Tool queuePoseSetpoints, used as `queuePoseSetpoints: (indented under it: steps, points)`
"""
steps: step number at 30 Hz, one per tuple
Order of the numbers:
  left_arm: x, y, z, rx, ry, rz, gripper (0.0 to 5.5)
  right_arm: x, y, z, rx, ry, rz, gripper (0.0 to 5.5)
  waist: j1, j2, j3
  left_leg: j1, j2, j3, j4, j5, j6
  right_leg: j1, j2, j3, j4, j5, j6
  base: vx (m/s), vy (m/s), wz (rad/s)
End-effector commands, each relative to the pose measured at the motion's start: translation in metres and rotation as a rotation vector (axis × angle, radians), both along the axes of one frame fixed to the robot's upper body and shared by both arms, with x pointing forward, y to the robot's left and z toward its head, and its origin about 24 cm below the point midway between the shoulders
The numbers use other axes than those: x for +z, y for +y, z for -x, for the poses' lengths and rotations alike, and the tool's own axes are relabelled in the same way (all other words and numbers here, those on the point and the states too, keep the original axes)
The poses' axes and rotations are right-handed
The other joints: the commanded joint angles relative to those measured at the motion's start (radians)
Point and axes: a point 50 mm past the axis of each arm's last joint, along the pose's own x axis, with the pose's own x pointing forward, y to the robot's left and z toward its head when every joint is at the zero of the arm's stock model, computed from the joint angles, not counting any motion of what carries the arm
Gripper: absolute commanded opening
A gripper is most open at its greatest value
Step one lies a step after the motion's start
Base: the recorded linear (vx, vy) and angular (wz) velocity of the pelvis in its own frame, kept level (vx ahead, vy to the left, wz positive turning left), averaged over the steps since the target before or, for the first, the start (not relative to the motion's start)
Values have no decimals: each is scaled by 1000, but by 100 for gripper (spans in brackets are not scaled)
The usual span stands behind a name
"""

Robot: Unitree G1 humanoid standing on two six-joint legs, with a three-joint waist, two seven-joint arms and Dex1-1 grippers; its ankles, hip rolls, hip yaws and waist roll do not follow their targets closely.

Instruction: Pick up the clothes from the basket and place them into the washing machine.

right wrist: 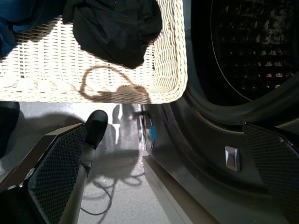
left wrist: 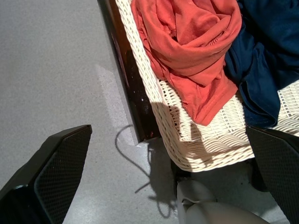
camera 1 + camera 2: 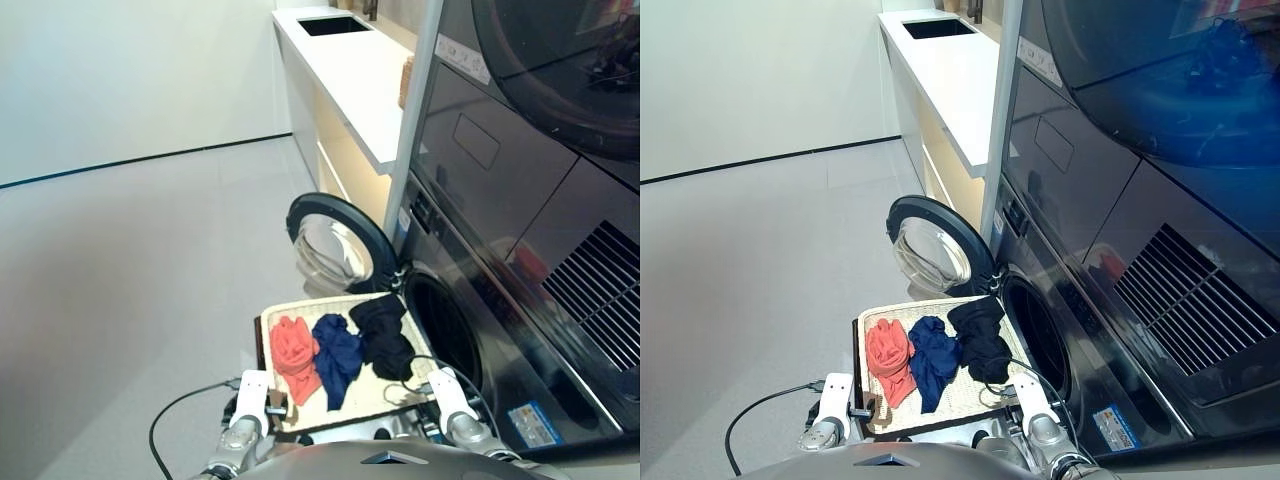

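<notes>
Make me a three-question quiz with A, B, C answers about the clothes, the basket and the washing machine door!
1. Which garment lies nearest the washing machine?
A. coral-red
B. navy blue
C. black

2. How many clothes are in the basket?
A. one
B. three
C. five

3. The porthole door is:
A. swung open
B. shut
C. missing

Answers:
1. C, the black garment sits at the drum side, beyond the navy blue garment and the coral-red garment.
2. B, three lie side by side.
3. A, the door stands wide and the drum shows dark behind it.
</notes>
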Motion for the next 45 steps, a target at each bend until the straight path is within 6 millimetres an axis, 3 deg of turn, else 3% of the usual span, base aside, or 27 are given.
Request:
queuePoseSetpoints:
  steps: [1, 19, 24, 30, 35, 39, 45]
  points:
    - [11, -5, -34, -15, -107, 20, 550, 12, 2, -33, 21, -118, -6, 550, -16, -57, 33, 16, -29, 38, 40, -46, -27, 115, -48, 7, -172, 88, 118, 0, 0, 0]
    - [10, -5, -33, -24, -82, 0, 550, 14, 2, -37, 5, -131, -16, 550, -21, -54, 35, 11, -32, 44, 49, -52, -23, 110, -49, 11, -169, 86, 117, 0, 0, 0]
    - [13, -2, -41, -68, -102, -29, 550, 17, 3, -44, 12, -156, -28, 550, -28, -51, 41, -1, -30, 52, 51, -49, -22, 92, -49, 17, -164, 88, 117, 0, 0, 0]
    - [27, 5, -68, -43, -196, -54, 550, 28, 7, -64, 23, -238, -49, 550, -37, -45, 63, -52, -27, 63, 57, -35, -23, 24, -51, 25, -146, 99, 119, -9, 5, -1]
    - [44, 9, -96, -117, -296, -125, 550, 43, 13, -87, 73, -335, -65, 550, -50, -43, 95, -133, -21, 70, 82, -24, -21, -80, -60, 39, -108, 108, 119, 0, 0, 0]
    - [60, 13, -120, -168, -373, -184, 550, 65, 18, -115, 103, -456, -86, 550, -64, -42, 135, -234, -8, 77, 143, -27, -15, -203, -71, 55, -35, 105, 113, -27, 21, -38]
    - [91, 18, -156, -237, -514, -281, 550, 99, 27, -148, 132, -623, -133, 550, -77, -39, 181, -372, -11, 77, 231, -43, -11, -345, -82, 52, 48, 95, 106, 0, 0, 0]
